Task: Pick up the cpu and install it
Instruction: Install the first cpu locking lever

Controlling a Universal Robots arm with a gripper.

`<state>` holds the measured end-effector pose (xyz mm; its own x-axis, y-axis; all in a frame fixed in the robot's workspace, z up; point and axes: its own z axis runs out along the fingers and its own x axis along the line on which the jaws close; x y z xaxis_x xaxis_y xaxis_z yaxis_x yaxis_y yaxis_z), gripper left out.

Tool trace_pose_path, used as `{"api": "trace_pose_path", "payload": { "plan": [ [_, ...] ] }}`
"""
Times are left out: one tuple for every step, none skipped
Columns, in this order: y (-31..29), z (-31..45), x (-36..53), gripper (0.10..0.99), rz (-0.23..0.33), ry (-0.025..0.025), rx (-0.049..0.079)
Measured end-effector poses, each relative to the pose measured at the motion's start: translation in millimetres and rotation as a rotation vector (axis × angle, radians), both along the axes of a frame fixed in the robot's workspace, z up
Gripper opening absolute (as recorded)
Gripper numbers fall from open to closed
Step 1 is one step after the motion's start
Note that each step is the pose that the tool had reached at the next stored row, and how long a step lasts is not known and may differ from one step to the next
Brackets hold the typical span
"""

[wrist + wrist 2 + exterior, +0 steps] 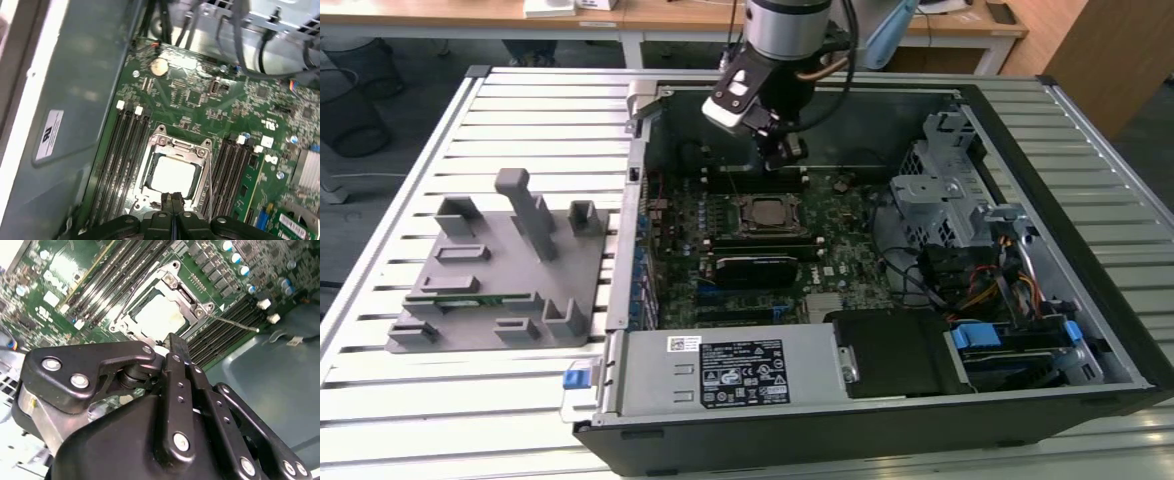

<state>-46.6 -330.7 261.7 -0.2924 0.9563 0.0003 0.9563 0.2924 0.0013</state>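
The gripper [171,199], fingers pinched together and empty, hovers over the cpu [172,176]. The cpu lies in the socket frame [160,140]. In the exterior view the gripper hangs at the socket's twelve o'clock. Seating well likely means a level chip, with the tips clear of the motherboard [200,97].

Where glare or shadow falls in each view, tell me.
Exterior view: even light on the slatted table, the computer case shaded inside. First wrist view: the chip gleams pale, and the case wall has a soft sheen. Second wrist view: the chip is washed nearly white; the dark gripper catches highlights on its screws.
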Motion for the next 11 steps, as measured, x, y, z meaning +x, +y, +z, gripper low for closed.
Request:
{"api": "trace_pose_path", "payload": {
  "plan": [
    [0.0,-0.3,0.0,0.106,0.018,0.0,0.0],
    [0.0,-0.6,0.0,0.106,0.038,0.0,0.0],
    [0.0,-0.9,0.0,0.106,0.055,0.0,0.0],
    [0.0,-1.1,0.0,0.106,0.074,0.0001,0.0],
    [0.0,-1.2,0.0,0.106,0.092,0.0001,0.0],
    [0.0,-1.4,0.0,0.106,0.109,0.0001,0.0],
    [0.0,-1.5,0.0,0.106,0.128,0.0001,0.0],
    [0.0,-1.6,0.0,0.106,0.145,0.0,0.0],
    [0.0,-1.7,0.0,0.106,0.165,0.0001,0.0],
    [0.0,-1.9,0.0,0.106,0.183,0.0,0.0],
    [0.0,-2.0,0.0,0.106,0.201,0.0,0.0]
  ]
}}
